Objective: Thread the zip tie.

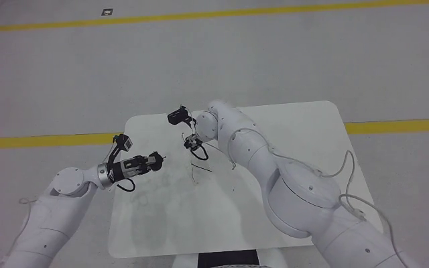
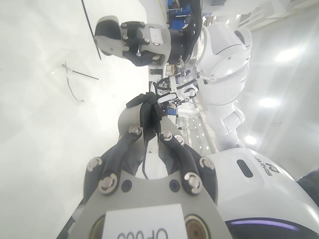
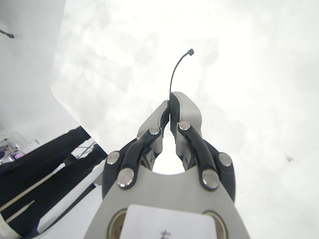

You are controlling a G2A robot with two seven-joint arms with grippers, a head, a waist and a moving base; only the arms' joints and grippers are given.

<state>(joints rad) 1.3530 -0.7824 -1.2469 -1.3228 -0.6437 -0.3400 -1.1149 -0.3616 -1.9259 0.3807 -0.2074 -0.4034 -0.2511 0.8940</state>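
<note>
My right fingers [image 3: 184,108] pinch the zip tie [image 3: 174,70] above the counter's [image 1: 301,120] far-left part, leaving its head free (for threading, I judge). The left fingers [image 2: 124,118] hold a second zip tie nearby.

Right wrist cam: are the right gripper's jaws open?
No. The right gripper has its jaws closed on the zip tie, whose head end sticks out past them.

A thin black zip tie [image 3: 173,73] is pinched in the right gripper [image 3: 170,103], its strap curving out to a small square head (both ends stick out past the fingers). The left gripper [image 2: 149,108] grips a second tie [image 2: 145,155]. Two loose ties [image 2: 82,73] lie crossed on the table [image 2: 37,138].
</note>
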